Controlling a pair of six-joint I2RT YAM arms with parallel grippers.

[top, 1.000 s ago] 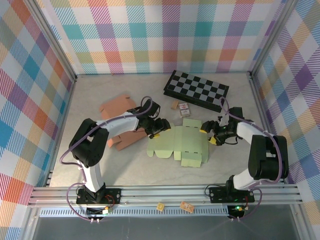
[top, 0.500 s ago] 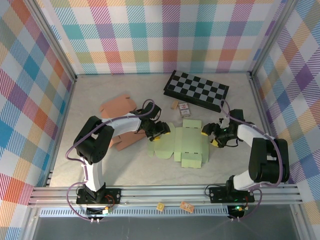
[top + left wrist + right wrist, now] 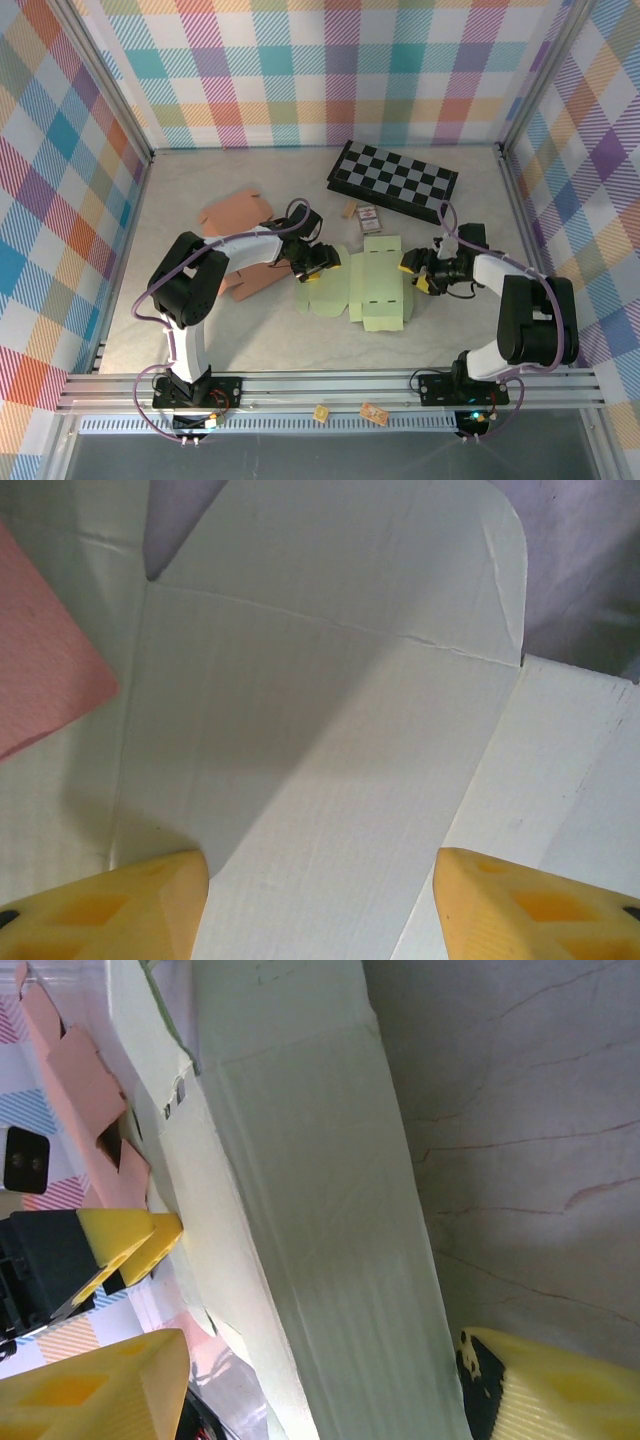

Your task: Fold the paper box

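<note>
Arms bent inward, left hand (image 3: 318,264) parted, right hand (image 3: 414,273) parted

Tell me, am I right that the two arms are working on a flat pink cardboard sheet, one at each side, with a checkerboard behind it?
Not quite. The top view shows that the cardboard sheet between the left end effector and the right end effector is pale green, not pink. The checkerboard does lie behind it.

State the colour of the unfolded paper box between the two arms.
The paper box is pale green, clearest in the top external view.
</note>
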